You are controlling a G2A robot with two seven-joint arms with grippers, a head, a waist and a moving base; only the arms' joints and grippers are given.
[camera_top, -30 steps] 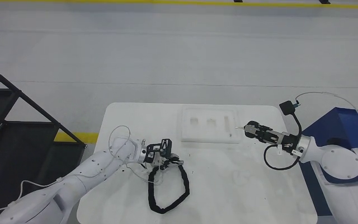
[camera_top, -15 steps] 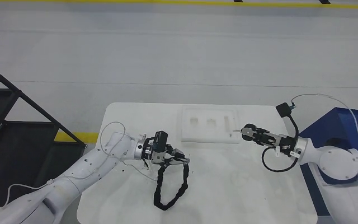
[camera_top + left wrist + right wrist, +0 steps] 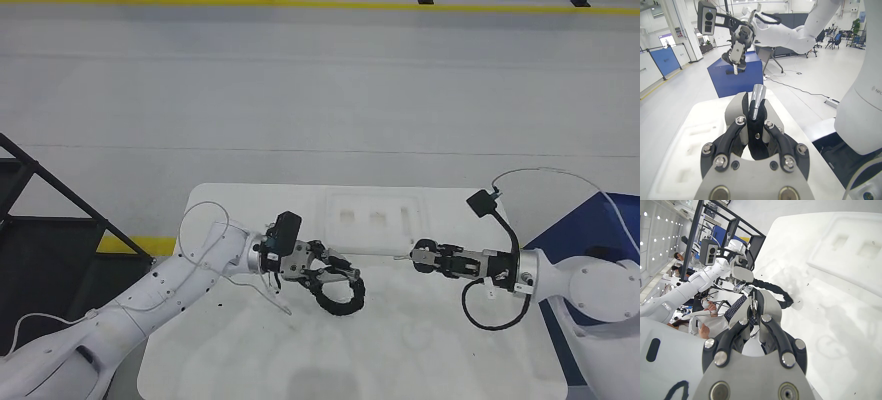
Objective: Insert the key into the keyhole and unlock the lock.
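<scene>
Two end effectors face each other above the desk [image 3: 450, 340], and we read this as a mid-air line-up for the insertion. Our left end effector [image 3: 753, 107] is clamped on the lock [image 3: 758, 98], gripping the black sleeve just behind the chrome end. That end sticks out past the fingertips and points toward the other arm, presumably so the keyhole is open to an approach. We cannot make out the keyhole itself. The lock's black cable [image 3: 343, 297] droops in a loop below the grip, clear of the desk, where it stays out of the key's path. Our right end effector [image 3: 418, 255] is closed on the key [image 3: 735, 69], holding it by the head so the blade projects forward toward the lock. From above, key and lock sit at roughly the same height, near each other but apart, with open space between them. A white foam tray [image 3: 380, 215] lies on the desk beyond the gap. In our judgement the insertion has not begun, and the next step is to match the blade's axis and roll to the chrome end.
</scene>
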